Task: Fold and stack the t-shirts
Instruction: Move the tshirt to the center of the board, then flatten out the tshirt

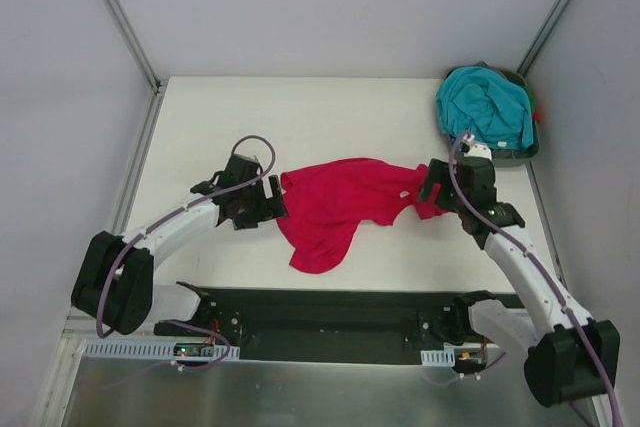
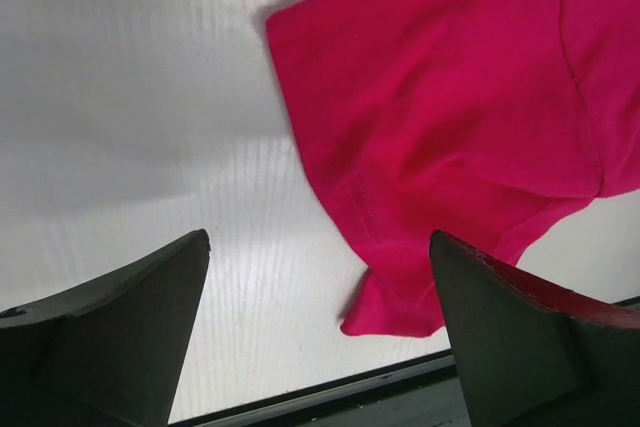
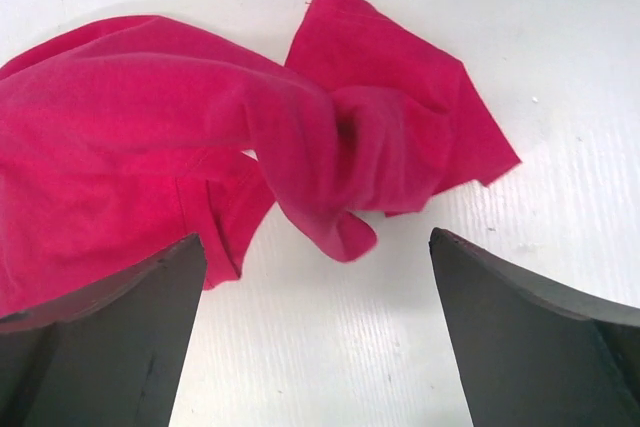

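The crimson-red t-shirt (image 1: 340,205) lies crumpled and unfolded mid-table between both arms; it also shows in the left wrist view (image 2: 450,107) and the right wrist view (image 3: 150,147). The teal t-shirt (image 1: 487,105) is bunched in the dark tray (image 1: 530,147) at the back right. My left gripper (image 1: 275,202) is open and empty at the red shirt's left edge, a shirt corner (image 2: 395,312) between its fingers. My right gripper (image 1: 428,187) is open and empty at the shirt's right end, a twisted fold (image 3: 345,232) just beyond its fingertips.
White walls enclose the table (image 1: 300,117) on left, back and right. A dark rail (image 1: 320,312) runs along the near edge by the arm bases. The tray stands in the back right corner.
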{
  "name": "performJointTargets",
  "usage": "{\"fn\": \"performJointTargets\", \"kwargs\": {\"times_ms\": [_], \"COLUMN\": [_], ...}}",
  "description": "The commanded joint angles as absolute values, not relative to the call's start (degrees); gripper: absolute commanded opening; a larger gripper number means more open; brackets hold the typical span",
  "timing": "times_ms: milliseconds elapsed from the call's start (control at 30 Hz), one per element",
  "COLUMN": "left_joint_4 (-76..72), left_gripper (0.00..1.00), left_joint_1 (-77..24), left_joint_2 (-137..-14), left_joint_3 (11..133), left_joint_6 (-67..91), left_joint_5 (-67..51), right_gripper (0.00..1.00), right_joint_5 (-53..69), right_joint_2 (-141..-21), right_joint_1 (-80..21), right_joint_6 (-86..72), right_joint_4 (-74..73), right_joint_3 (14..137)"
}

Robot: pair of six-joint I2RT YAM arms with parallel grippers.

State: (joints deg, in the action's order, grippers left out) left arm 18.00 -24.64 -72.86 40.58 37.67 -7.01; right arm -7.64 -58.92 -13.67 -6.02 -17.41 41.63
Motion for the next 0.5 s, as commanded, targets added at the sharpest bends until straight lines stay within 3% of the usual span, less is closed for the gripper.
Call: {"fn": "performJointTargets", "kwargs": {"times_ms": [0, 167, 467], "left_joint_4": [15.7, 15.6, 18.9], "left_gripper": [0.89, 0.82, 0.55], "left_joint_1": [-24.3, -24.3, -28.1], "left_joint_2": [-77.4, -85.2, -93.7], "left_joint_3": [45.3, 49.1, 52.3], "left_joint_6": [34.9, 35.0, 37.9], "left_joint_5": [-5.0, -6.8, -4.5], "right_gripper": [0.96, 0.96, 0.96], "right_joint_5": [-11.1, -12.1, -15.0], "right_joint_2": [-50.5, -43.4, -38.1], "right_joint_1": [-13.4, -13.4, -13.0], "right_joint_6": [-5.5, -8.3, -8.3], "right_joint_4": [-20.2, -20.5, -21.9], "right_joint_3": [37.4, 32.0, 28.0]}}
